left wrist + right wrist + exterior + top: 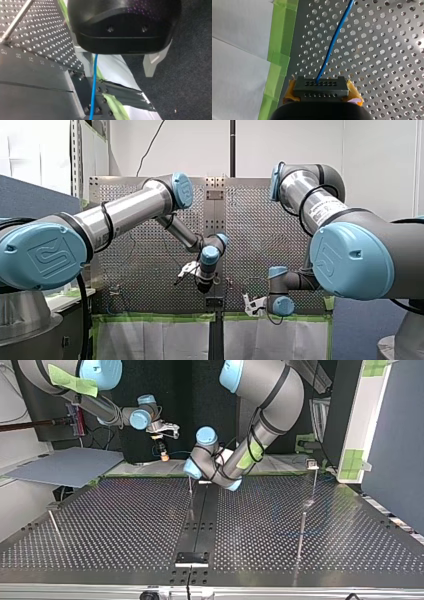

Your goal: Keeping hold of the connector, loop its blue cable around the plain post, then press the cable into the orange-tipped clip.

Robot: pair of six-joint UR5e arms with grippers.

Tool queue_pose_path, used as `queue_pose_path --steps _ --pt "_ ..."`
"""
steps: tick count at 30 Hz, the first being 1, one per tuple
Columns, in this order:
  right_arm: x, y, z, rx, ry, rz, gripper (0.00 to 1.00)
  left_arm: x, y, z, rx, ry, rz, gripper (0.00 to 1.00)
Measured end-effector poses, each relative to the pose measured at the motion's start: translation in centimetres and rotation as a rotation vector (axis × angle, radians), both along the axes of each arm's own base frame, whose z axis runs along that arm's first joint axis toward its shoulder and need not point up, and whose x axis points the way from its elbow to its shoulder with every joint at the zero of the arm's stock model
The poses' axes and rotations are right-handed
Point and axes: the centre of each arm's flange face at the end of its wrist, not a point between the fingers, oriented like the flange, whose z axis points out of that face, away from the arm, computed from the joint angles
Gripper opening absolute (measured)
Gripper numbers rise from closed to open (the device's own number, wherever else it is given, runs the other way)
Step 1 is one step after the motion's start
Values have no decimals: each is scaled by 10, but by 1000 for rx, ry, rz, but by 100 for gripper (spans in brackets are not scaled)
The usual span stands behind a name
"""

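My right gripper is shut on a dark connector, with its yellow pads on either side. The blue cable leaves the connector and runs away over the perforated table. In the left wrist view my left gripper stands open at the table's edge. The blue cable passes between its pale fingers, close to one of them and not pinched. In the front view my left gripper is near the table's middle, and my right gripper is lower, to its right.
Thin metal posts stand on the table in the top view: one at the left, one in the middle, two at the right. Green tape lines the table's edge. A black bracket sits at the near edge.
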Motion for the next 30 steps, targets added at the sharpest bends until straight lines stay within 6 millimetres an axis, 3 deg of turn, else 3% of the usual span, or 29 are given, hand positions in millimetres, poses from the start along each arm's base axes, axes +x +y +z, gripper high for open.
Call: queue_pose_path --steps 12,30 --pt "0 0 0 -1 0 0 0 -6 2 8 29 85 -8 100" --pt "0 0 0 -3 -2 -1 0 9 -14 12 -72 -19 -8 100"
